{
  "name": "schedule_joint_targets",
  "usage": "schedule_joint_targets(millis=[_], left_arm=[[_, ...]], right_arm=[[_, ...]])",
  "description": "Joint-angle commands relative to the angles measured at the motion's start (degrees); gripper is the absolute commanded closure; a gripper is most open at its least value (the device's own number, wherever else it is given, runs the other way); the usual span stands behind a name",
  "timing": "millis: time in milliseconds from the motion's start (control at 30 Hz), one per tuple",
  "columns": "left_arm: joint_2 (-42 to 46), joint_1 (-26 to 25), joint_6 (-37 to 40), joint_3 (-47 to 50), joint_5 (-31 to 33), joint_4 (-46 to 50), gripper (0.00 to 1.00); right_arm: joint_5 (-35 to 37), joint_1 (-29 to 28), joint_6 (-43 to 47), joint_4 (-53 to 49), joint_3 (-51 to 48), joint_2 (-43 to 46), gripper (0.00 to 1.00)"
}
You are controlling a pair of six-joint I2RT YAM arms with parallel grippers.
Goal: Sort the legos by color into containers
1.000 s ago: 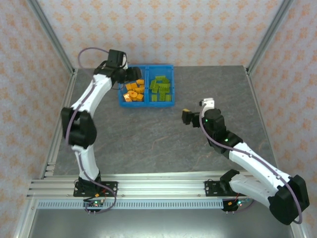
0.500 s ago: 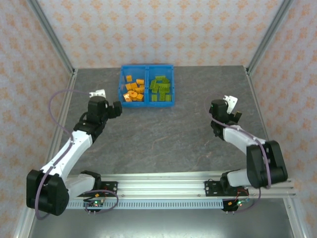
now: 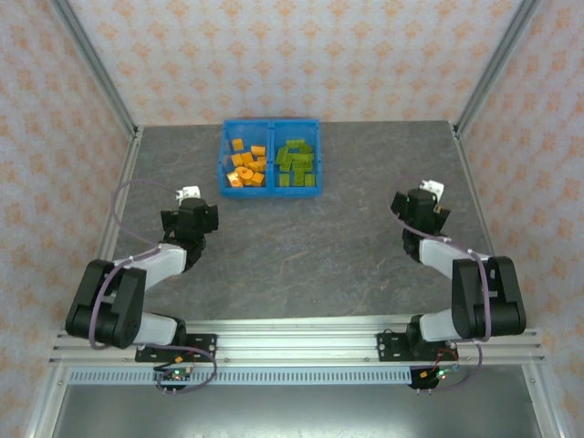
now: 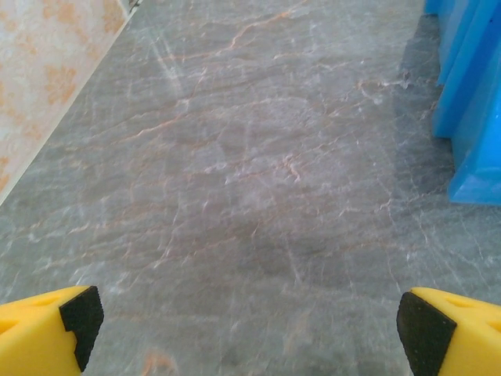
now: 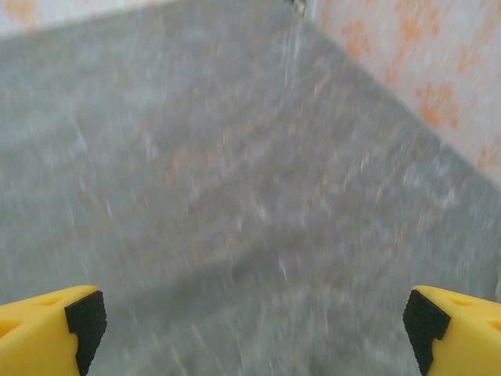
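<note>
The blue containers (image 3: 271,125) stand at the table's far middle as one tray with two bins. Several orange-yellow legos (image 3: 245,166) lie in its left bin and several lime green legos (image 3: 297,162) in its right bin. My left gripper (image 3: 206,217) is folded back low at the left, well short of the tray, open with nothing between its yellow fingertips (image 4: 47,333). The tray's blue wall (image 4: 473,94) edges the left wrist view. My right gripper (image 3: 422,204) is folded back at the right, open and empty, its fingertips (image 5: 458,329) wide over bare table.
Grey marbled table (image 3: 301,246) stretches between the arms and the tray. Patterned walls with metal posts (image 3: 91,68) close in the left, back and right sides. The mounting rail (image 3: 292,338) runs along the near edge.
The left arm has drawn back from the far table toward its base, the right gripper has moved to the right, and both arms have folded low. The left gripper left the tray's orange bin and its jaws opened wide.
</note>
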State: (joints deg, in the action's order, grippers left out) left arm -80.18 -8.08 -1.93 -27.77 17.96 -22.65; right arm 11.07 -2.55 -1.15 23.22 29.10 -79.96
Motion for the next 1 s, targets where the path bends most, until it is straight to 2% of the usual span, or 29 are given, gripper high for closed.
schedule_joint_targets(millis=[0,33,67,167,233,967], left_arm=[[-5.36,2.74,2.19,-1.83,-2.16,-12.27,0.0],[-4.09,3.17,1.46,-1.85,-3.39,-9.79,0.0],[-4.02,3.72,1.5,-0.06,-4.85,-12.85,0.0],[-6.13,4.73,2.22,5.24,-8.84,-24.66,0.0],[-5.69,4.82,1.97,3.42,-9.2,-19.84,0.0],[-5.55,4.86,2.04,3.69,-9.34,-20.68,0.0]], right_arm=[[-6.28,0.71,2.89,13.75,-2.94,-2.23,0.0],[-5.85,0.98,2.06,14.89,-2.1,-5.9,0.01],[-8.11,1.13,3.0,20.61,-3.83,-7.49,0.01],[-8.26,1.29,2.84,22.37,-5.93,-7.0,0.01],[-8.17,1.29,3.15,21.53,-5.22,-7.33,0.01],[-8.43,0.85,3.8,21.16,-5.14,-7.11,0.01]])
